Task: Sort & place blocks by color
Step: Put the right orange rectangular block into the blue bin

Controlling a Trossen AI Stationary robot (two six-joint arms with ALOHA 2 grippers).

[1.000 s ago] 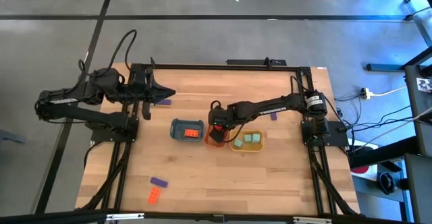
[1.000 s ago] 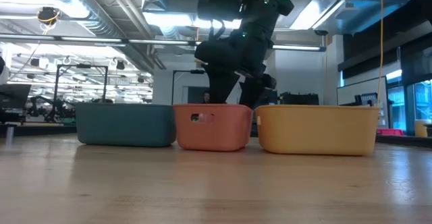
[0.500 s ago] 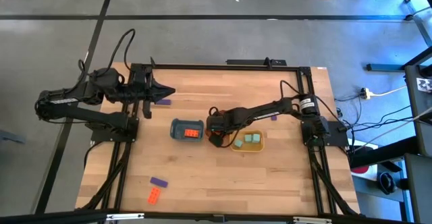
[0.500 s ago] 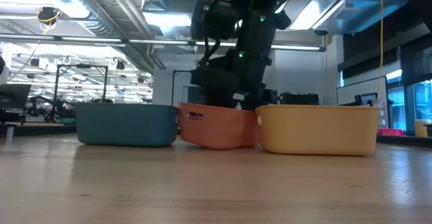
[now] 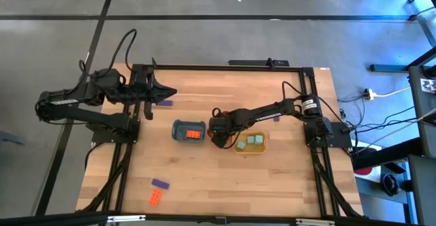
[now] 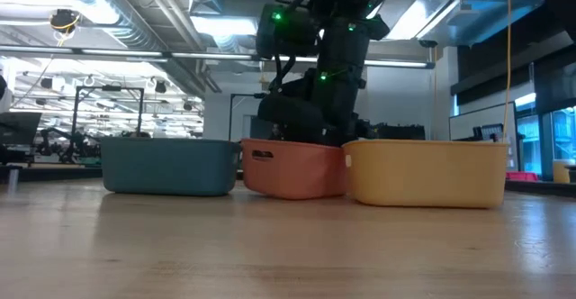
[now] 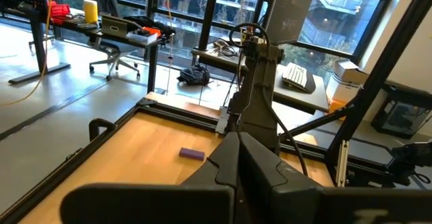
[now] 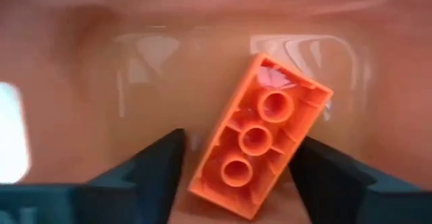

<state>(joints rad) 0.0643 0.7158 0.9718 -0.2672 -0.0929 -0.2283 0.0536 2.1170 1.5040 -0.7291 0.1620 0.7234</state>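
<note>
nearby, blue tray (image 5: 178, 128), yellow tray (image 5: 261, 146), stray purple block (image 5: 160, 184)

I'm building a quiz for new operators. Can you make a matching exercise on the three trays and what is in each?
Trays:
1. blue tray
2. orange tray
3. yellow tray

Contents:
A. mint green blocks
B. right gripper reaching in over an orange brick
C. one orange-red block

Pairs: 1-C, 2-B, 3-A

Three trays (image 5: 187, 126), four orange (image 5: 155, 198), three purple (image 5: 160, 184), three mint blocks (image 5: 255, 139).
</note>
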